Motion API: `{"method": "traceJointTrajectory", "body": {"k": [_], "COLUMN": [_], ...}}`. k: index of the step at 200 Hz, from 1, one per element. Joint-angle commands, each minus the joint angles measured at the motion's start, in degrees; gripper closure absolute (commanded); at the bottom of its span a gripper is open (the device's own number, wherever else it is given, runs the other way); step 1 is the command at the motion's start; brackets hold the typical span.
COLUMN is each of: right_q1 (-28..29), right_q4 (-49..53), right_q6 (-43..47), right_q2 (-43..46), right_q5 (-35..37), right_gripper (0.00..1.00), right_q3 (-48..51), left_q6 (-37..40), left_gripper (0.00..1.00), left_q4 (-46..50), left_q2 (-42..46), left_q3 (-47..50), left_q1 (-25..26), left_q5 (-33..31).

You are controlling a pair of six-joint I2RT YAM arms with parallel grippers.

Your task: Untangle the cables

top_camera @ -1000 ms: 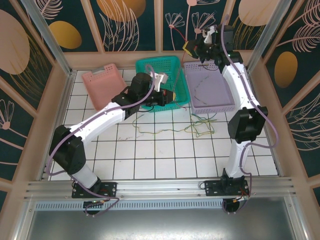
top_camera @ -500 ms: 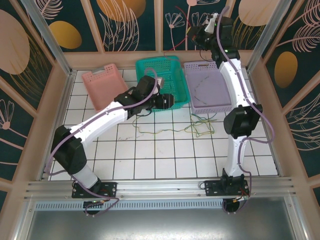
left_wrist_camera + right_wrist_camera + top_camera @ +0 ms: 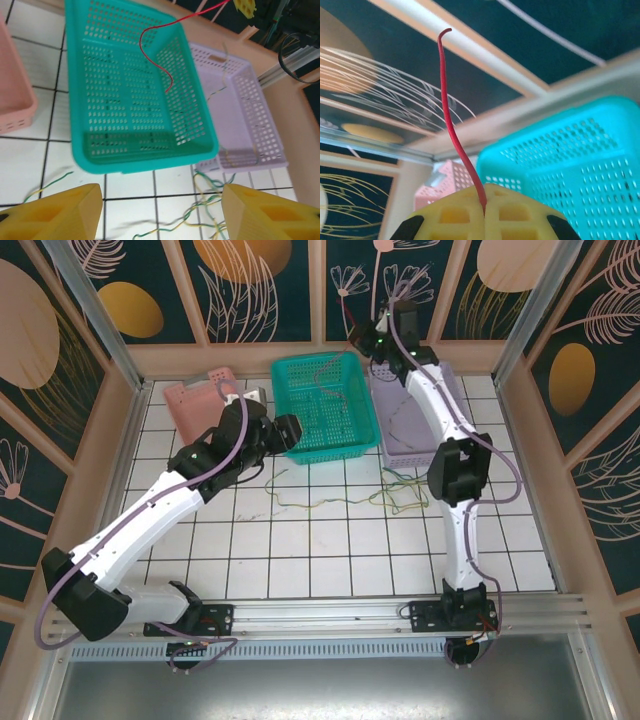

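A red cable [image 3: 451, 125] is pinched between the yellow fingertips of my right gripper [image 3: 485, 210]. That gripper [image 3: 368, 338] hangs above the back right corner of the teal basket [image 3: 322, 410], and the red cable [image 3: 150, 37] dangles from it into the basket. My left gripper [image 3: 162, 215] is open, with its yellow fingers [image 3: 55, 212] wide apart over the tiles in front of the basket and nothing between them. In the top view it [image 3: 288, 430] sits at the basket's left front corner. Green-and-yellow cables [image 3: 400, 490] lie tangled on the tiles; they [image 3: 200, 200] lie well below my left fingers.
A pink basket [image 3: 205, 410] stands left of the teal one. A lilac basket [image 3: 415, 420] stands to its right, with a thin cable [image 3: 220, 92] inside. A single strand [image 3: 300, 502] trails left across the tiles. Wooden walls close the back and sides.
My left gripper has opened and drawn back left out of the teal basket. My right gripper has carried the red cable leftward, over the basket's back corner.
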State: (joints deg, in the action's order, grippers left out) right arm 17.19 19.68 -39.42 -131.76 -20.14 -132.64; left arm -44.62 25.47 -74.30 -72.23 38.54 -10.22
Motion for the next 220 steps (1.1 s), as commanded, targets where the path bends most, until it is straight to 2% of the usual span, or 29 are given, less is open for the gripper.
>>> {"method": "traceJointTrajectory", "body": {"k": [1, 29, 70, 86, 108, 119, 135, 164, 195, 220], "right_q1": [2.85, 4.29, 4.28, 4.09, 4.21, 4.3, 4.19, 4.35, 5.54, 5.09], "right_q4": [5.72, 7.63, 18.19, 19.21, 19.97, 19.47, 17.34, 13.93, 12.52, 12.39], "right_q6": [-1.42, -4.48, -6.39, -5.71, -3.79, -2.88, -1.81, -0.8, -0.14, -2.7], "right_q2": [-1.34, -3.78, -9.93, -8.84, -3.86, 0.37, 7.74, 22.44, 39.77, 53.07], "right_q5": [2.65, 3.62, 3.42, 4.76, 8.94, 12.0, 15.69, 20.75, 26.1, 25.15], "right_gripper": [1.0, 1.0, 1.0, 0.8, 0.47, 0.37, 0.3, 0.28, 0.32, 0.38], "right_q3": [3.5, 7.28, 0.03, -0.27, -0.12, 1.78, 7.45, 20.8, 43.72, 64.26], "left_q6": [-2.74, -3.78, -4.34, -4.14, -4.19, -4.84, -6.83, -9.36, -8.42, -2.33], "left_gripper": [0.35, 0.37, 0.38, 0.38, 0.38, 0.38, 0.38, 0.41, 0.5, 0.52], "left_q4": [2.3, 3.08, 2.0, 1.2, 0.04, -0.87, -3.14, -8.12, -11.04, -11.64], "left_q2": [1.67, 2.14, 2.37, 1.59, 0.01, -0.78, -1.78, -4.39, -9.3, -12.59], "left_q3": [2.7, 4.95, 6.75, 6.59, 6.44, 6.87, 8.22, 10.12, 10.64, 11.62], "left_q1": [-0.74, -1.41, -2.8, -3.61, -4.22, -4.5, -5.14, -5.55, -5.55, -4.79], "left_q5": [-0.83, 1.27, 3.63, 5.38, 8.1, 9.52, 12.0, 17.17, 24.09, 29.04]}}
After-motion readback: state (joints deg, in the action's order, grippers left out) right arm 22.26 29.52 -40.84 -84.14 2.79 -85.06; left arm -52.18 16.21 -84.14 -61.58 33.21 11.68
